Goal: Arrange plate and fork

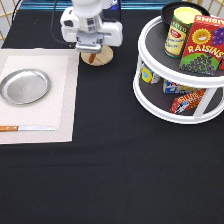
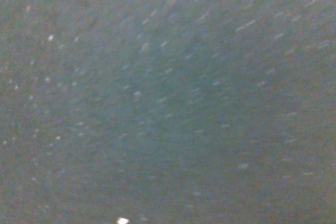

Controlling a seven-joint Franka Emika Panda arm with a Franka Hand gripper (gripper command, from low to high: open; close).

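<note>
Black tabletop: hand [image 1: 94, 50], grip unclear, over wooden disc [image 1: 100, 58], beside placemat [image 1: 65, 100] bearing plate [image 1: 25, 86].

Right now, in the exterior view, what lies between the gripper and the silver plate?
In the exterior view, only bare surface: black tablecloth by the gripper, then the pale placemat on which the plate rests. No object stands between them.

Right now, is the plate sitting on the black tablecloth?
No, the plate lies on the pale placemat at the exterior view's left, away from the pincer.
</note>
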